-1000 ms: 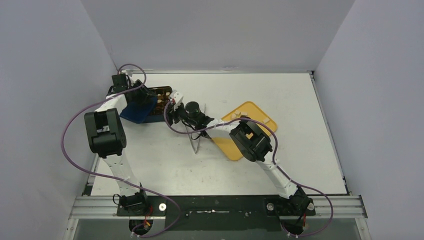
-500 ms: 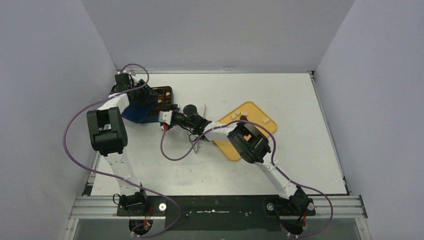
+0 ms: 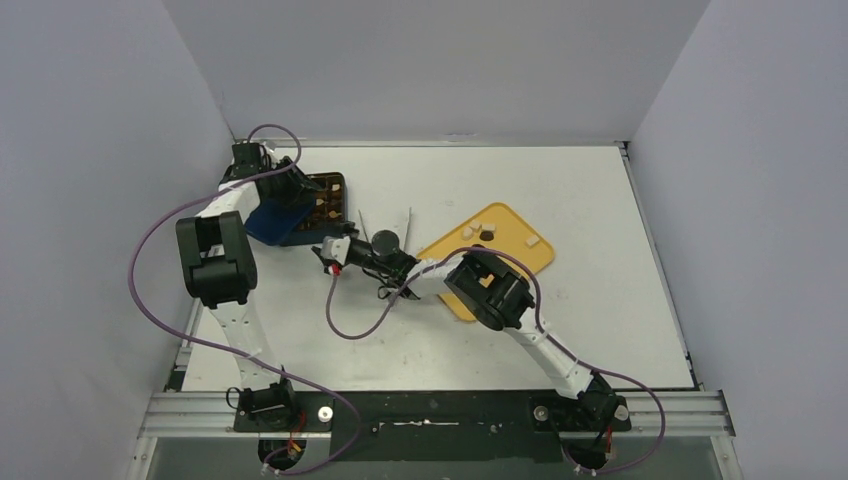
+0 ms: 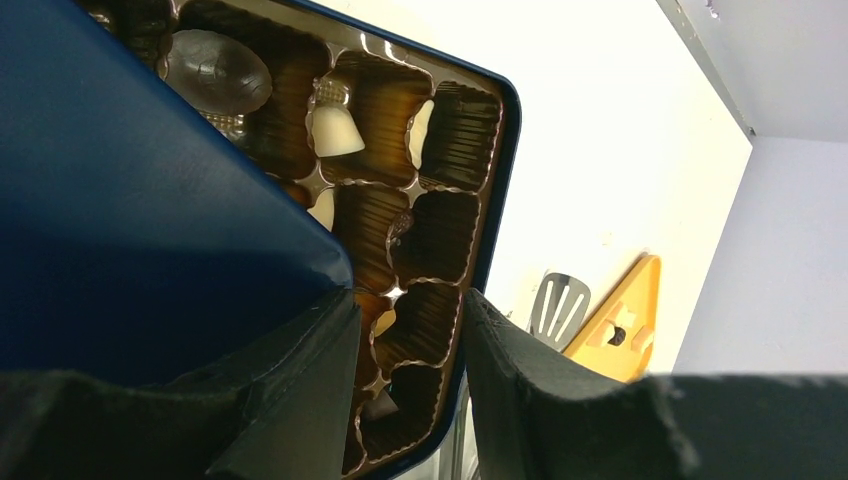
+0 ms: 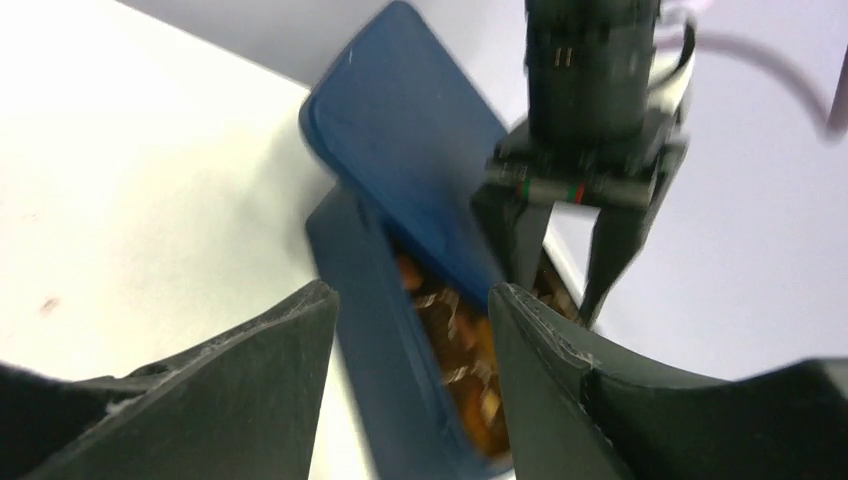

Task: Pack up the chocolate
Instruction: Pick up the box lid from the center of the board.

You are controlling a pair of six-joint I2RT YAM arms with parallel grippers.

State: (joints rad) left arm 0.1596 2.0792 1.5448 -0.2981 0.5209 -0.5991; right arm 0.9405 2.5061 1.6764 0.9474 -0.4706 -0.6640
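Note:
The chocolate box (image 3: 332,190) with its brown insert lies at the far left, and its blue lid (image 3: 272,222) leans over its left part. In the left wrist view several chocolates (image 4: 335,130) sit in the insert's cups beside the lid (image 4: 130,220). My left gripper (image 3: 298,190) is open over the box, its left finger against the lid's edge (image 4: 405,300). My right gripper (image 3: 325,252) is open and empty, pointing at the box's near end (image 5: 410,295). The yellow tray (image 3: 520,255) holds a few loose chocolates (image 3: 478,222).
Metal tongs (image 3: 408,220) lie on the table between box and yellow tray, partly under my right arm; one tong end (image 4: 558,305) shows in the left wrist view. The left wall stands close beside the box.
My right gripper has turned at the box's near end, and the tongs' tips now show. My left gripper has barely shifted.

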